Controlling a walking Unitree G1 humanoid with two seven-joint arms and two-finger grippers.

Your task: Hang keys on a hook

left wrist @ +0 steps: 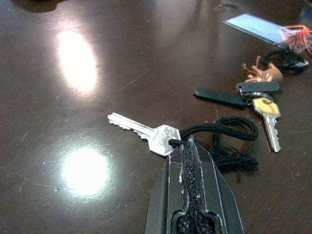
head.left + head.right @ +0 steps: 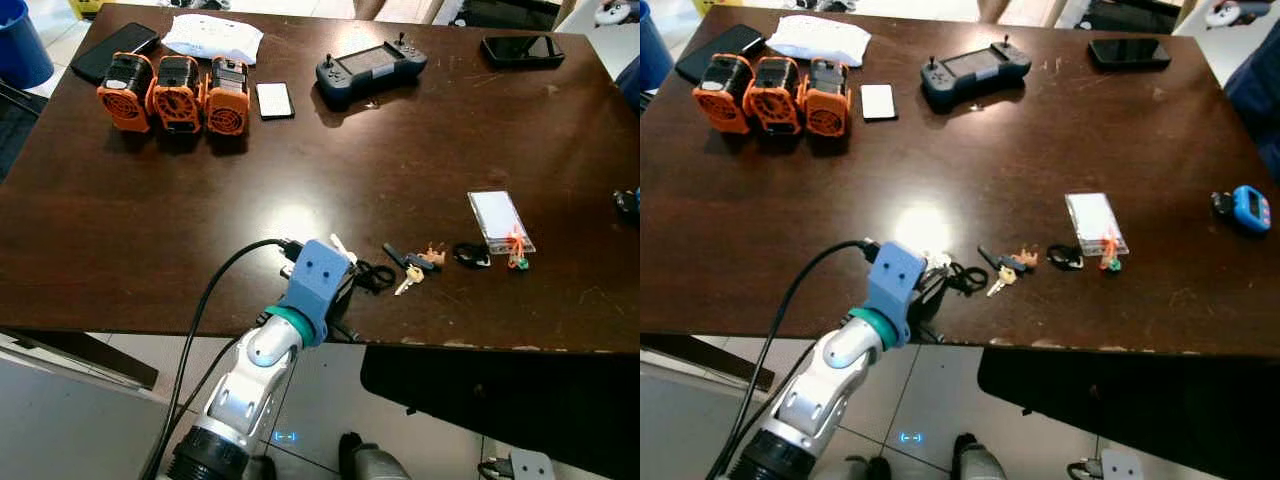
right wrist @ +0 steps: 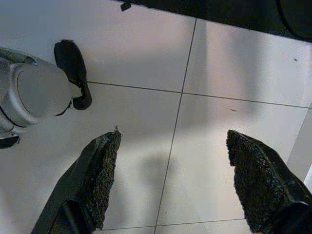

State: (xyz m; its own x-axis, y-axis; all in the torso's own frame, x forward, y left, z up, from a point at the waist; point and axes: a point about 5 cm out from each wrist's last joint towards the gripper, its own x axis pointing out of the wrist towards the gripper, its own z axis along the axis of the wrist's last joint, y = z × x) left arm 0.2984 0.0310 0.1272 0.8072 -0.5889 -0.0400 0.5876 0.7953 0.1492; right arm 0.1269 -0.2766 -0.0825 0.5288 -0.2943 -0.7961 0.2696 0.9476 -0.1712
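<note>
The left gripper (image 1: 191,146) rests on the dark, glossy table (image 2: 150,220) near its front edge, its rough-padded fingers pressed together, seemingly pinching the black cord (image 1: 229,131) of a silver key (image 1: 146,134). Just beside it lies a second key bunch (image 2: 412,265) with black tags, then a clear card holder (image 2: 500,220). Three orange battery packs (image 2: 175,92), a controller (image 2: 370,70) and phones sit well apart at the far side. The right gripper (image 3: 175,180) hangs spread wide over pale floor tiles (image 3: 146,44).
</note>
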